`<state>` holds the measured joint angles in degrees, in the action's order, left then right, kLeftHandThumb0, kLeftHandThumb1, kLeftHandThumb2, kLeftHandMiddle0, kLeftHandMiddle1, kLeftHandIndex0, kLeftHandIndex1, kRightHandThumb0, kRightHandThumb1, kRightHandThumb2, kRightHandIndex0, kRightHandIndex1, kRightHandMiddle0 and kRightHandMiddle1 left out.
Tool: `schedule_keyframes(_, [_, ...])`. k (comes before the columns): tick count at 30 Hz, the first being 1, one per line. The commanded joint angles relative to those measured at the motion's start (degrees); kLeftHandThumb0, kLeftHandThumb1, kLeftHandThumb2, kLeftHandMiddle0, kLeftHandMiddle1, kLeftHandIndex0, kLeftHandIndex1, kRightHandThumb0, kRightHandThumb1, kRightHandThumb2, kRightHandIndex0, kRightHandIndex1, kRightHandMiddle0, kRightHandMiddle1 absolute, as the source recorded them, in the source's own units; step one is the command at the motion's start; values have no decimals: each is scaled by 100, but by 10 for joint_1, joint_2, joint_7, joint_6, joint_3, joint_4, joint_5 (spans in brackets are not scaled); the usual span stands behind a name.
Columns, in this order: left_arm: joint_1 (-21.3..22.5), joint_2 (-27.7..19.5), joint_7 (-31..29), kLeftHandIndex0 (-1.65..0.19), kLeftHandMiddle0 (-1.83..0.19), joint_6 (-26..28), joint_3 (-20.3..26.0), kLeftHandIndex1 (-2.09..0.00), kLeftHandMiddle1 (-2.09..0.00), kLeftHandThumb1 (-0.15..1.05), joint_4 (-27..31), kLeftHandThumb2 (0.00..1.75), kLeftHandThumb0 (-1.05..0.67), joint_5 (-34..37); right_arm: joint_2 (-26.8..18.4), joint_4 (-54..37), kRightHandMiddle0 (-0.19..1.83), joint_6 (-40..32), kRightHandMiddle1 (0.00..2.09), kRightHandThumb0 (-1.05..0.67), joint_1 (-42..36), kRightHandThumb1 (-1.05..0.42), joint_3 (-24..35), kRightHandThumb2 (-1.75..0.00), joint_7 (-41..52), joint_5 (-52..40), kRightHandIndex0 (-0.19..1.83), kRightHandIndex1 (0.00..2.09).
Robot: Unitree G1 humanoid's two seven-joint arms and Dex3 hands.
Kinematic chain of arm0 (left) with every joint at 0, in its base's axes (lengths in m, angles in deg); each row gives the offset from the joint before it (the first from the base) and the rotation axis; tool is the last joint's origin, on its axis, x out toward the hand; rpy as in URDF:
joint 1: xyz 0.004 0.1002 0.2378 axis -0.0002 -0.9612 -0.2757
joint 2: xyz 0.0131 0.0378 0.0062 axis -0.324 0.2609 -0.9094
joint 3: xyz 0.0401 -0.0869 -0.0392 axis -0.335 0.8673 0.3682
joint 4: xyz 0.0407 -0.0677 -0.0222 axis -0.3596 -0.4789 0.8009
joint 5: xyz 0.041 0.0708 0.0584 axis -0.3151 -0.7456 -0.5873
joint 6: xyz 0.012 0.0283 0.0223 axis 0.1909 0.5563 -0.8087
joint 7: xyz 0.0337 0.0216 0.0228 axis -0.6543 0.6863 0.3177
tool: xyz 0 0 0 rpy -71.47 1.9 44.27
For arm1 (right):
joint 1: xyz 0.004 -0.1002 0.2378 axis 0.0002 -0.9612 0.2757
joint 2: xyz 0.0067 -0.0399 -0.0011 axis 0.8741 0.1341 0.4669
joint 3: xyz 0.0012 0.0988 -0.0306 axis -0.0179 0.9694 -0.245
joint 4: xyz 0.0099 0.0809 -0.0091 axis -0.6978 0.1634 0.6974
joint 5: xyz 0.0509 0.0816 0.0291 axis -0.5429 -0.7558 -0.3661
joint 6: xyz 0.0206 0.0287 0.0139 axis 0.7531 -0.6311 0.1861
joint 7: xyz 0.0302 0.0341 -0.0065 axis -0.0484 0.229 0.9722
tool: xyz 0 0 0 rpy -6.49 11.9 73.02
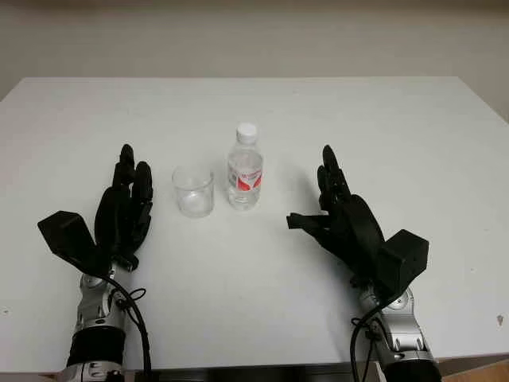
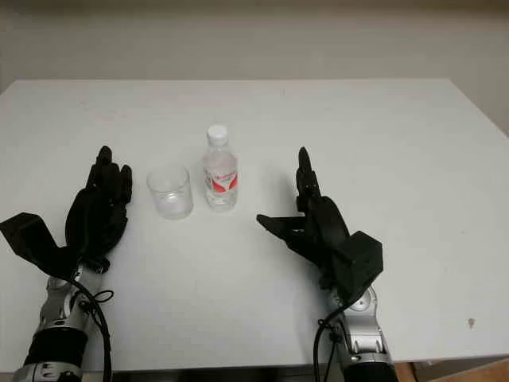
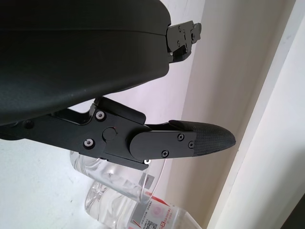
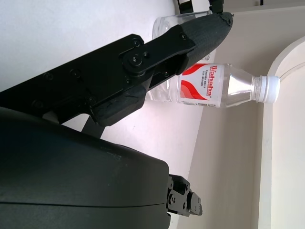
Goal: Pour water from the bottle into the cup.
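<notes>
The bottle [image 1: 245, 169] stands upright near the middle of the white tabletop [image 1: 398, 119], cap still on. The cup [image 1: 193, 191] stands just beside it, at the bottle's 9 o'clock, close but not touching.

What could go wrong: the cap is on, so tipping the bottle now gives no water; it has to come off first. The bottle is tall & thin, so a bump from a finger could knock it over, prob. into the cup since they're so near. The cup looks light & see-through, so a stray touch may push it away or tip it.

How it looks: clear plastic bottle, white cap, red & white label w/ water inside. Cup is clear and looks empty.

Left hand [image 1: 123, 208] sits at the cup's 9 o'clock, open, holding nothing. Right hand [image 1: 346, 213] sits at the bottle's 3 o'clock, a bit nearer the robot, open too, holding nothing.
</notes>
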<state>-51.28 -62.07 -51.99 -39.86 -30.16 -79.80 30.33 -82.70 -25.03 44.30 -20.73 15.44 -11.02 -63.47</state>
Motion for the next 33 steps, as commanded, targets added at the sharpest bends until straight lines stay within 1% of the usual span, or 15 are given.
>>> schedule_keyframes(1, [-19,2,0,19,17,5,-2,-2,-5,105,2,39,-70,-1,-3,-16,-19,1,0,-96,-5,-92,0,-5,2,-1,-19,0])
schedule_keyframes(6, [-26,6,4,18,16,8,-1,-3,-5,105,12,40,-70,0,-5,-15,-19,-3,0,-98,-8,-93,-2,-6,-5,9,-19,0])
schedule_keyframes(10, [-27,7,8,18,16,14,0,-4,-6,105,12,38,-70,1,-3,-8,-19,-9,0,-99,-1,-93,-3,-6,-2,10,-19,0])
schedule_keyframes(13, [-26,6,8,18,16,8,0,-4,-6,105,6,38,-70,-1,-4,-5,-19,-13,0,-99,14,-92,-5,-5,2,11,-19,0])
schedule_keyframes(16, [-26,4,3,19,16,1,-2,-4,-5,105,1,40,-69,-4,-3,20,-19,2,0,-100,58,-93,-7,-6,2,18,-19,0])
schedule_keyframes(19, [-26,7,3,19,15,2,-4,-3,-6,105,2,41,-70,-3,1,55,-19,-2,0,-99,115,-92,-9,-5,1,22,-19,0])
schedule_keyframes(25, [-27,8,7,19,16,5,-1,-4,-5,105,9,40,-70,0,9,161,-19,6,0,-103,227,-92,-15,-5,-3,36,-19,0])
schedule_keyframes(28, [-29,7,9,19,16,11,-2,-4,-5,105,17,39,-70,-1,11,211,-19,14,0,-104,269,-92,-24,-5,-8,51,-19,0])
schedule_keyframes(33, [-29,8,8,19,16,16,-2,-4,-5,105,21,39,-70,0,20,303,-19,56,0,-104,322,-91,-28,-5,3,54,-19,0])
